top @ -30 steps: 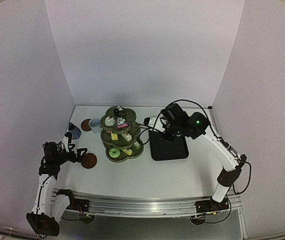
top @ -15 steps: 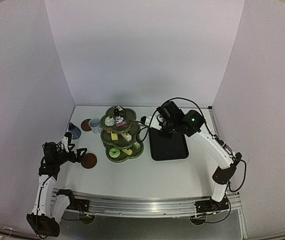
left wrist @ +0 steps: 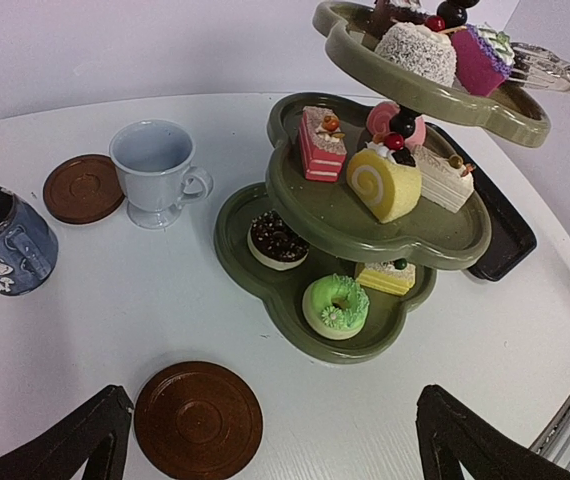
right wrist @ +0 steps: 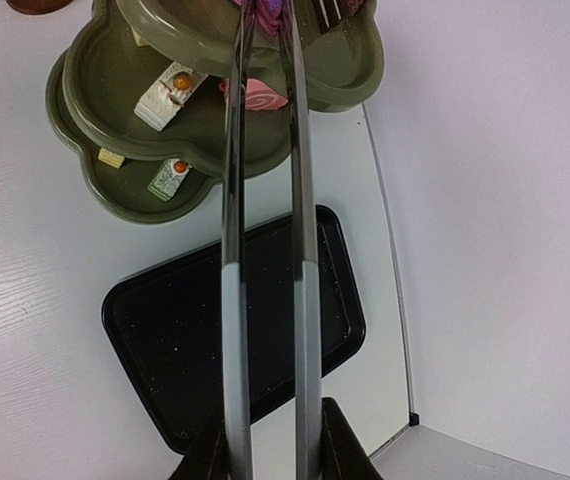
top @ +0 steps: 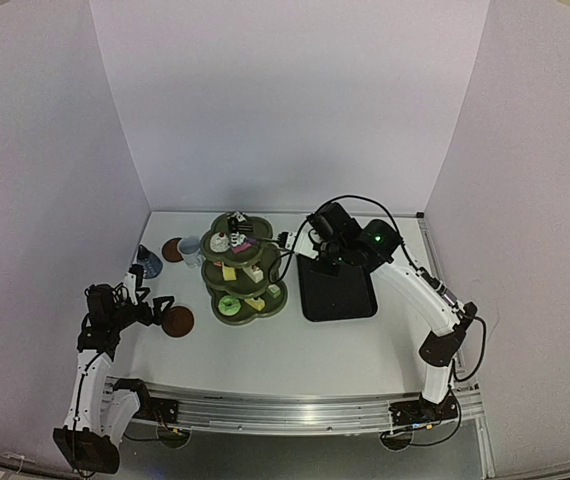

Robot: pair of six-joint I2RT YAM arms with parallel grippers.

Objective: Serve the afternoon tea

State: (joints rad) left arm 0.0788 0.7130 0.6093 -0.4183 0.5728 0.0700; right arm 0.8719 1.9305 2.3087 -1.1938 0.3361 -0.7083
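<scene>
The olive-green three-tier stand (top: 217, 269) holds several small cakes on all tiers; it also shows in the left wrist view (left wrist: 310, 200). My right gripper (top: 317, 240) (right wrist: 270, 442) is shut on the metal tongs (right wrist: 233, 300), whose tips reach a pink-purple cake (left wrist: 483, 58) on the top tier. My left gripper (top: 155, 308) (left wrist: 271, 392) is open and empty, just above a brown coaster (left wrist: 197, 420). The white mug (left wrist: 155, 170), the second coaster (left wrist: 83, 187) and the blue-grey pot (left wrist: 5, 240) stand left of the stand.
The black tray (top: 337, 292) (right wrist: 235, 330) lies right of the stand, under the tongs, with nothing on it. White walls close in the table at the left, back and right.
My right arm has moved left towards the stand, bringing the tong tips over the top tier. The left arm has not moved.
</scene>
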